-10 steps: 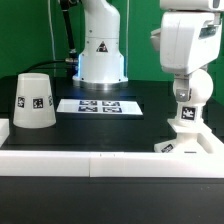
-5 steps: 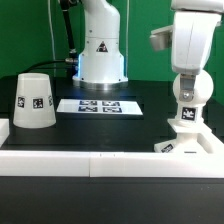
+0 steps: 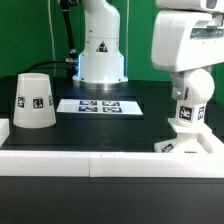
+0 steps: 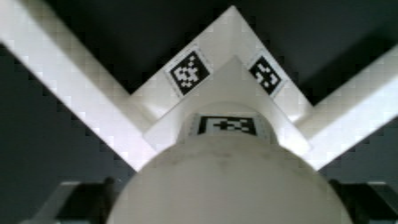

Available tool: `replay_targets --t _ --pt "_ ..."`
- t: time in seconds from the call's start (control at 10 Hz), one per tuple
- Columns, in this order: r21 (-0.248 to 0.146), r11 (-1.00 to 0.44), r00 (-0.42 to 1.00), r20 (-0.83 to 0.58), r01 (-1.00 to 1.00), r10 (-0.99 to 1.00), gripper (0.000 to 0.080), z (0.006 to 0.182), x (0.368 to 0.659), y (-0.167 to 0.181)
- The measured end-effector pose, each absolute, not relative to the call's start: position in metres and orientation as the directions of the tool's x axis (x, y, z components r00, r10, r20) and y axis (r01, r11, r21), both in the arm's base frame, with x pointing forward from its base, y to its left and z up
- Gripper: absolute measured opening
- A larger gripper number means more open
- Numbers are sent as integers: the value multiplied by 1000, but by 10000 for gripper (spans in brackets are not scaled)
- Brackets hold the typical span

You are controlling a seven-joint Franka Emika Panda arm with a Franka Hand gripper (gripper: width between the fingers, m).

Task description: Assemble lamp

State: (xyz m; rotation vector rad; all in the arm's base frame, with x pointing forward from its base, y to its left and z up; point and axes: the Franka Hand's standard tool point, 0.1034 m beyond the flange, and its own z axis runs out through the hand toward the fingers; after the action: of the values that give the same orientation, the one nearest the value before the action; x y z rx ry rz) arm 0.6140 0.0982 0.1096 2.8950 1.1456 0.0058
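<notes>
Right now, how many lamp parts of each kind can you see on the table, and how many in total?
Shade: 1, standing alone on the exterior view's left
Bulb: 1, under the gripper
Base block: 1, below the bulb
Total: 3 lamp parts

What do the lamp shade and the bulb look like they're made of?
Shade: likely matte white plastic, opaque and smooth with no sheen, tags stuck on its side. Bulb: same flat white look, rounded and tagged, probably plastic; in the wrist view its surface appears slightly grainy.
</notes>
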Motion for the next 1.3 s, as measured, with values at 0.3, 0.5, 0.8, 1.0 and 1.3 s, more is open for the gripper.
replay_targets --t 0.3,0.5,0.8,1.0,1.3 --pt "28 -872 872 1 489 489 577 110 614 99" --pt "27 -931 931 7 364 365 577 110 615 99" --pt "24 -987 987 14 162 162 577 111 615 99" --pt "17 -1000 1000 16 -15 -15 577 112 615 98" --pt "14 -957 957 13 -289 -289 577 111 613 97"
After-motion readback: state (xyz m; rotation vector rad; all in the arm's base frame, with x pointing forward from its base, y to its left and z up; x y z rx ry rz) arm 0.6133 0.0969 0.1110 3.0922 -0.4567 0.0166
